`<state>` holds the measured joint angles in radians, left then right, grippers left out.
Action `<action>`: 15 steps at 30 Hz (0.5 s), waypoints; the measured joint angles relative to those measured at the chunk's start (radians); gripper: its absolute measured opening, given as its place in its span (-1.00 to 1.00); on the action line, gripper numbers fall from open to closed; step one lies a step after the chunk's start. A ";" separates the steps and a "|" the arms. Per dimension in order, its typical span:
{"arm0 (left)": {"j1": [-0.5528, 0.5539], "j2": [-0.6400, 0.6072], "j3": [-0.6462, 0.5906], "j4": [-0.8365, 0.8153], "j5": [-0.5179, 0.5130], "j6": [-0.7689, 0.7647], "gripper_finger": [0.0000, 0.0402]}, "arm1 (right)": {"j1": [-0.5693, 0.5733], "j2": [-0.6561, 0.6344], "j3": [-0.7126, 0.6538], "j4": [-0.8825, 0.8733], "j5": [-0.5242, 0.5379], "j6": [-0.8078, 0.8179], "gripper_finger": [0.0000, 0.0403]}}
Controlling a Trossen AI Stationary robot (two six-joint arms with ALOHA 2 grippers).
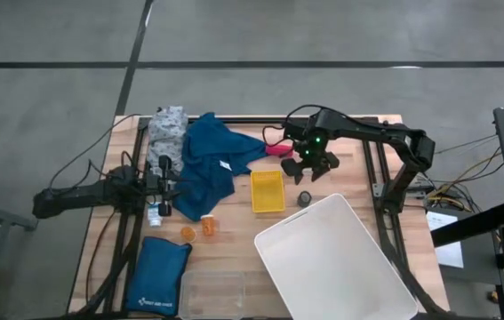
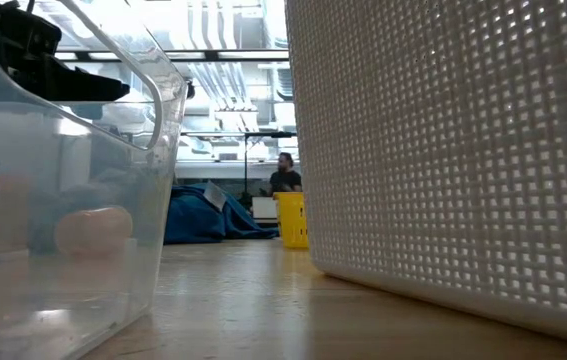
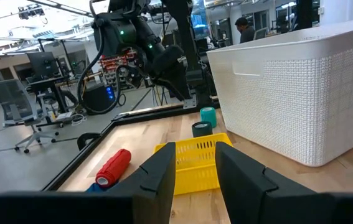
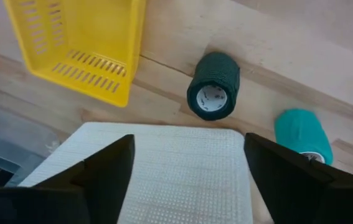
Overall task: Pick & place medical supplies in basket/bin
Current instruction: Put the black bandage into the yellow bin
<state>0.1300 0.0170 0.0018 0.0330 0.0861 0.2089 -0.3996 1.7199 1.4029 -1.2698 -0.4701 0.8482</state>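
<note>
My right gripper (image 1: 309, 169) hangs open above the table's far middle, touching nothing. Below it a dark bandage roll (image 4: 213, 93) and a teal roll (image 4: 302, 134) stand on end, both on the wood next to the small yellow basket (image 4: 76, 43). A pink roll (image 1: 276, 149) lies farther back. A blue cloth garment (image 1: 212, 164) and a grey dotted cloth (image 1: 167, 129) lie spread at the far left. Two orange pill bottles (image 1: 198, 231) lie near the middle. My left gripper (image 3: 195, 177) waits at the left, level, open with nothing between its fingers.
A large white mesh bin (image 1: 332, 258) fills the near right, its corner right under my right gripper. A clear plastic bin (image 2: 63, 200) stands at the near edge. A blue padded pouch (image 1: 158, 276) lies near left. A small white bottle sits by my left gripper.
</note>
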 joint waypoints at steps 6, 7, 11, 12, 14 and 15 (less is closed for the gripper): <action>0.000 0.000 0.000 0.000 0.000 0.000 -0.41 | 0.003 0.014 -0.015 0.004 0.017 -0.006 0.56; 0.000 0.000 0.000 0.000 0.000 0.000 -0.41 | 0.004 0.014 -0.016 0.005 0.034 -0.010 0.56; 0.000 0.000 0.000 0.000 0.000 0.000 -0.41 | 0.004 0.012 -0.016 0.004 0.050 -0.014 0.53; 0.000 0.000 0.000 0.000 0.000 0.000 -0.41 | 0.004 0.012 -0.016 0.004 0.048 -0.014 0.53; 0.000 0.000 0.000 0.000 0.000 0.000 -0.41 | 0.004 0.008 -0.016 0.004 0.046 -0.017 0.54; 0.000 0.000 0.000 0.000 0.000 0.000 -0.41 | 0.004 0.004 -0.014 0.002 0.046 -0.017 0.54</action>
<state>0.1301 0.0174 0.0019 0.0331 0.0864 0.2088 -0.3954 1.7242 1.3894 -1.2676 -0.4240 0.8310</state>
